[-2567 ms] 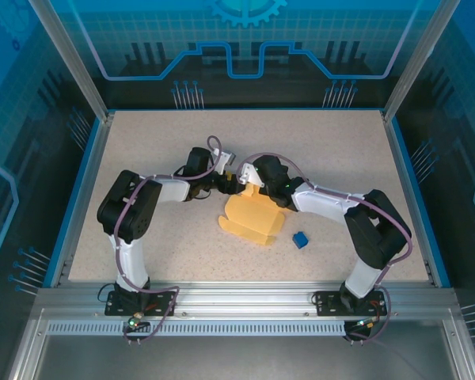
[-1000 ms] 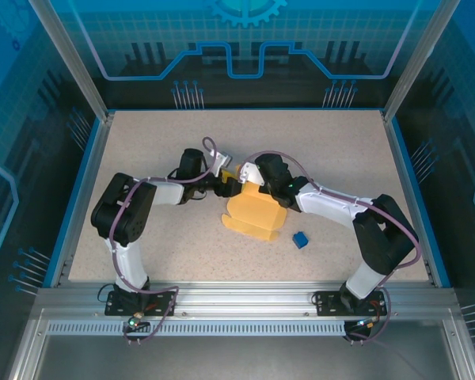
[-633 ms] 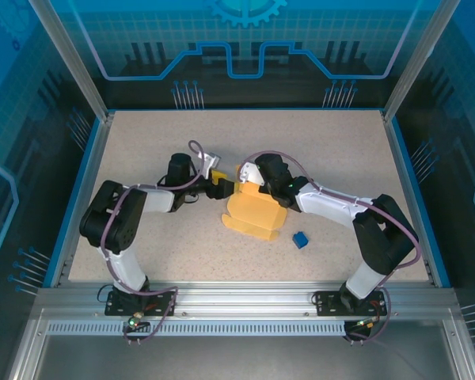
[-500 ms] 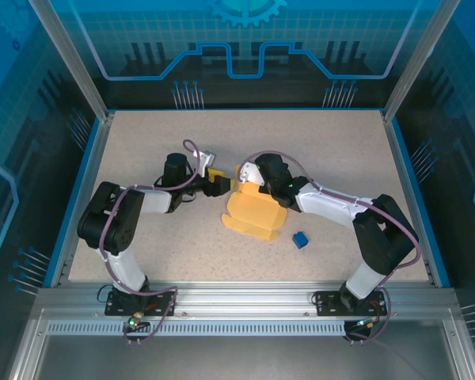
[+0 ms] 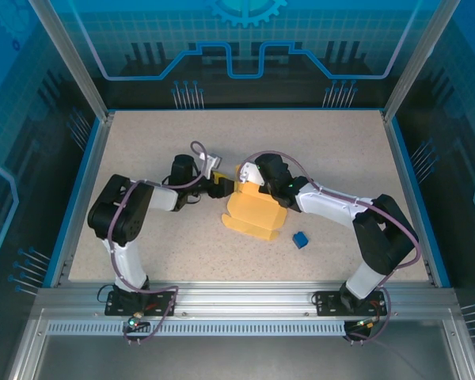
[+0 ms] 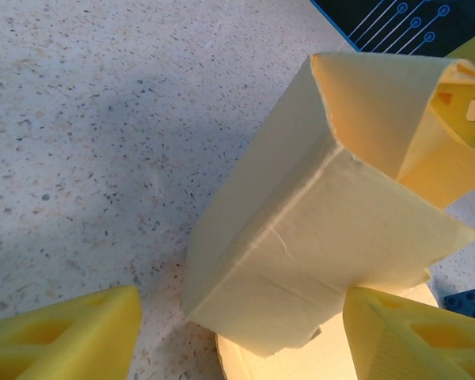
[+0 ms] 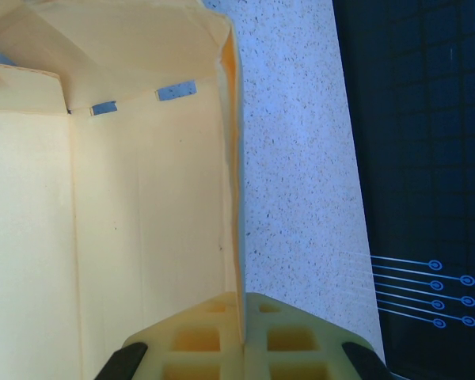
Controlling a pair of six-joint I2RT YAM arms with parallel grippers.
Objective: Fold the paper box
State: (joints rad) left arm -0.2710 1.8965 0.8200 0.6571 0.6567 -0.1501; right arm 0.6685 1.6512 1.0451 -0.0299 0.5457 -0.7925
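While the right fingers (image 7: 289, 342) are pressed together on a thin upright wall of the paper box (image 7: 142, 198), its edge running down between the two pads, the left fingers (image 6: 67, 336) stand spread. They sit one on either side of the box's lower corner and, as far as the left wrist view shows, touch neither face.

Seen from above, the box sits near the middle of the counter (image 5: 332, 150), only partly erected. One tall panel is raised, an end flap leans inward at the top, and the slotted seam is not yet closed.

Half a second ago the left fingers had drawn away from the box's left side; now they are back close beside it and a little narrower. I read that as a re-approach for a fresh hold, so the fold is midway, not finished.

The left arm lies low with its elbow bent and its wrist pointing across at the box. The right arm reaches in a long curve, its wrist at the box's far corner. A small blue cube (image 5: 300, 239) lies apart, near the box's near right corner.
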